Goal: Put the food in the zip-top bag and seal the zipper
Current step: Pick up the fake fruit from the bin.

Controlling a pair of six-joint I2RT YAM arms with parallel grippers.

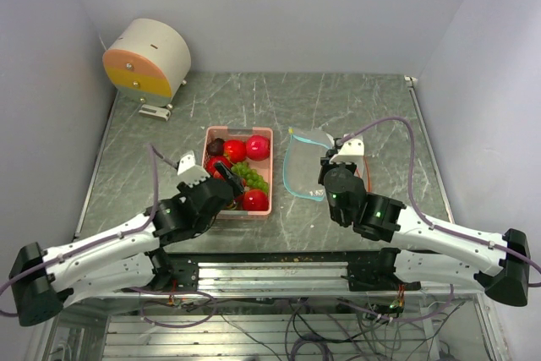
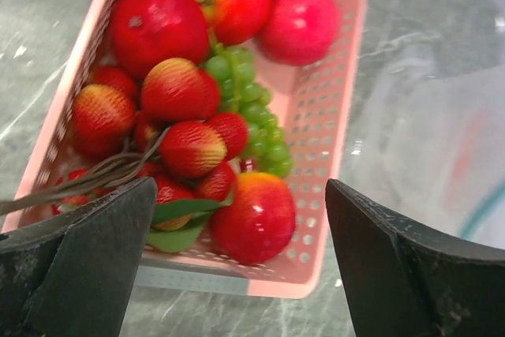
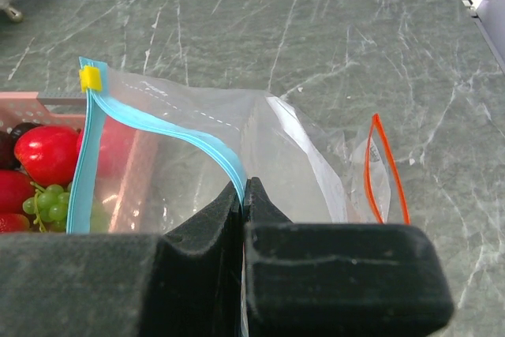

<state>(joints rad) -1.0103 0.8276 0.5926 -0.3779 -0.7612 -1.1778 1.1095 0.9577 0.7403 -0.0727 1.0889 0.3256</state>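
Observation:
The food lies in a pink tray: red apples, green grapes and a cluster of small red berries. My left gripper hovers open over the tray's near end. In the left wrist view a red apple sits under the left gripper, untouched. The clear zip-top bag lies to the right of the tray, mouth gaping. My right gripper is shut on the bag's blue zipper edge and lifts it. A yellow slider sits at the zipper's far end.
An orange rim runs along the bottom edge of the held bag. A round beige and orange device stands at the back left corner. Grey walls close in the marble table on three sides.

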